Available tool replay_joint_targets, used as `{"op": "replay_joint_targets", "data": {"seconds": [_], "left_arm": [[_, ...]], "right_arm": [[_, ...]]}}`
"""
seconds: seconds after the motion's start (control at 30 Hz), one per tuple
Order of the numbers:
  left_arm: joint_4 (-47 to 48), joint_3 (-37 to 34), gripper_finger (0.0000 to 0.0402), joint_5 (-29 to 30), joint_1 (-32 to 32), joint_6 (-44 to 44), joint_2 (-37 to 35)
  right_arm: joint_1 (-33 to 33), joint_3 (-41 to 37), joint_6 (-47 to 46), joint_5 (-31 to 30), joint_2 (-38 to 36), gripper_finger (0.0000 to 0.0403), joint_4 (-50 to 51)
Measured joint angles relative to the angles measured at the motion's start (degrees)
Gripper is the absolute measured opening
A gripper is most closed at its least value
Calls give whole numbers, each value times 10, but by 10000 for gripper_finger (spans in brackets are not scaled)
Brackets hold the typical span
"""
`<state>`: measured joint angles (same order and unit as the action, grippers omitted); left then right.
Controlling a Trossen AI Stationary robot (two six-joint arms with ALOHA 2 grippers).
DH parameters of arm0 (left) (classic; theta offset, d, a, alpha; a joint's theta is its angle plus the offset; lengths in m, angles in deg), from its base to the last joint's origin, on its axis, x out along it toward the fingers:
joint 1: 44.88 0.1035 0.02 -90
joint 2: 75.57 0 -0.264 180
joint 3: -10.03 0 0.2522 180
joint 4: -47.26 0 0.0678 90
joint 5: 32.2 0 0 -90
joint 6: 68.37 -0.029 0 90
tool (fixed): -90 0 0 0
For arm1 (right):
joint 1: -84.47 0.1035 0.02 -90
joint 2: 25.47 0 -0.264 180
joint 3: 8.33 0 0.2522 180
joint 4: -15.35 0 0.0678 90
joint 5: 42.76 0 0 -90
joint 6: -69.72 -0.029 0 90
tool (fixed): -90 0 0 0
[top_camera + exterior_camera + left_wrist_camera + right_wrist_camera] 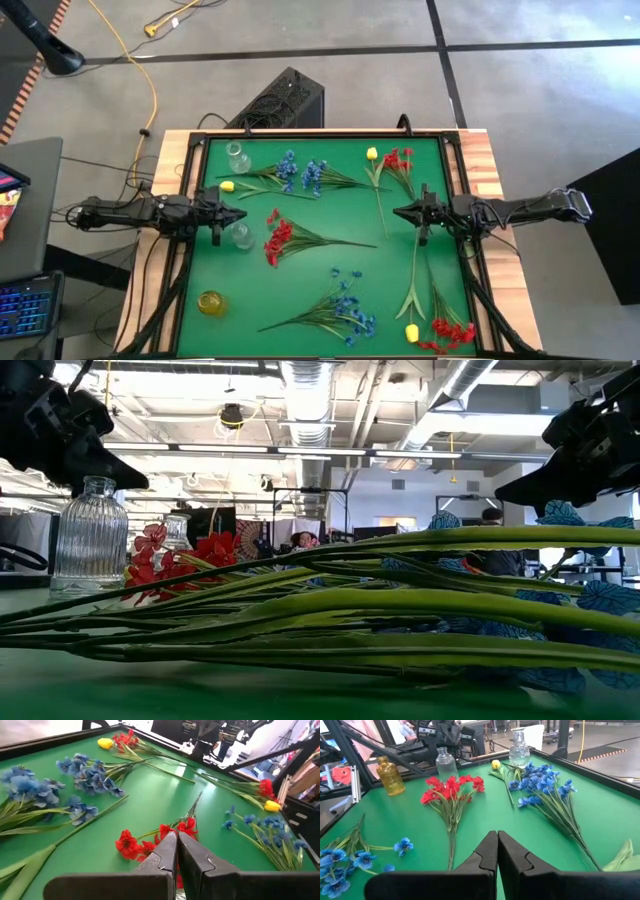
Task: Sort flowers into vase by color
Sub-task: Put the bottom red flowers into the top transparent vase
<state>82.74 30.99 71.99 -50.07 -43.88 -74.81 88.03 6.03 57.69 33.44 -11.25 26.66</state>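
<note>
Flowers lie flat on the green mat. A red spray lies mid-table. Two blue sprays and a yellow tulip lie far left. A tulip and a red spray lie far right. A blue spray lies near the front, and a tulip and a red spray lie near right. My left gripper hangs shut and empty over the left side, by a clear vase. My right gripper hangs shut and empty over the right side.
A second clear vase stands at the far left corner and an amber vase at the near left. A dark raised frame rims the mat. The middle strip between the grippers holds the red spray.
</note>
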Motion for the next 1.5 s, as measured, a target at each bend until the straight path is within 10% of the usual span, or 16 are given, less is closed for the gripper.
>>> {"op": "replay_joint_targets", "data": {"seconds": [0.37, 0.73, 1.5], "left_arm": [[-139, 0, 0, -29, 0, -44, 26], [-329, 16, 0, -29, 0, -112, 229], [-151, 480, 0, -44, 0, -288, 712]], "right_arm": [[1, 0, -1, 1, 0, 36, -31], [-1, 0, 3, 5, 0, 36, -135], [63, 60, 61, 0, 113, 36, -229]]}}
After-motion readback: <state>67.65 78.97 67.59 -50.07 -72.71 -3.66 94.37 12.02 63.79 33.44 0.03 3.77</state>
